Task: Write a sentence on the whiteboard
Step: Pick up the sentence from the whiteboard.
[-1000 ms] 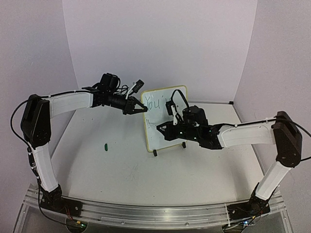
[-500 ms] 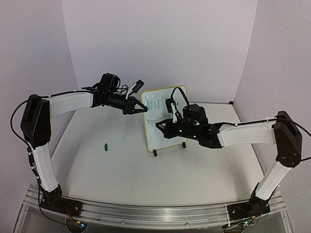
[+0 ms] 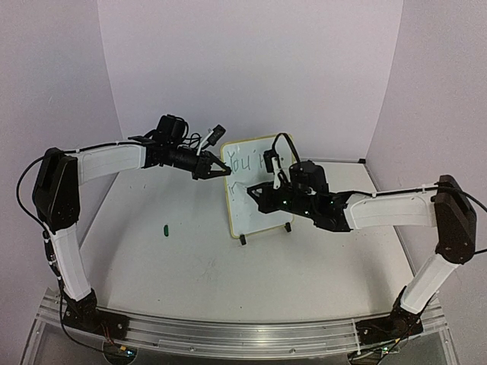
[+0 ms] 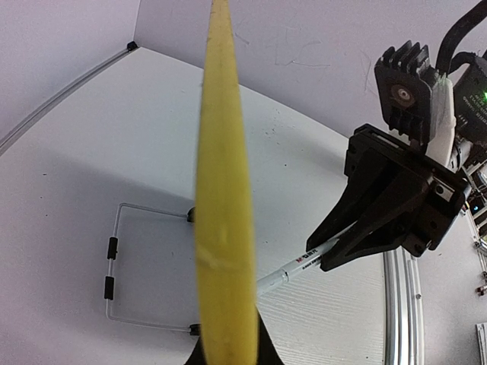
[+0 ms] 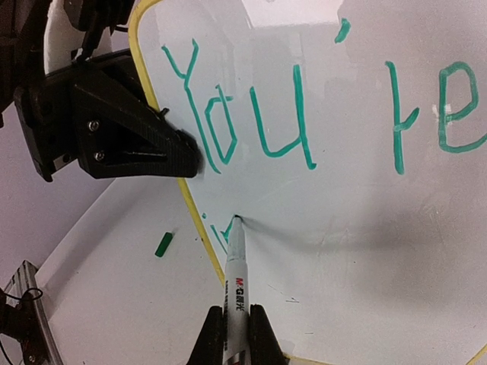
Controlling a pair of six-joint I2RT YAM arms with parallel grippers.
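Observation:
The whiteboard [image 3: 247, 219] stands upright on a wire easel at mid-table. Its pale-yellow frame [image 4: 223, 190] runs edge-on through the left wrist view. My left gripper [image 3: 221, 172] is shut on the board's upper left edge, and its dark fingers [image 5: 129, 141] show beside the writing. The sentence [image 5: 251, 122] reads "You're" in green on the top line. A short green stroke [image 5: 221, 236] begins a second line. My right gripper [image 5: 236, 334] is shut on a white marker [image 5: 236, 293], whose tip touches the board just right of that stroke.
A green marker cap [image 3: 164, 227] lies on the table left of the board. The easel's wire legs [image 4: 114, 266] with black feet reach out behind the board. White walls close in the table at the back and sides.
My right gripper has shifted slightly up and to the right along the board with the marker. The left arm and the board have not moved.

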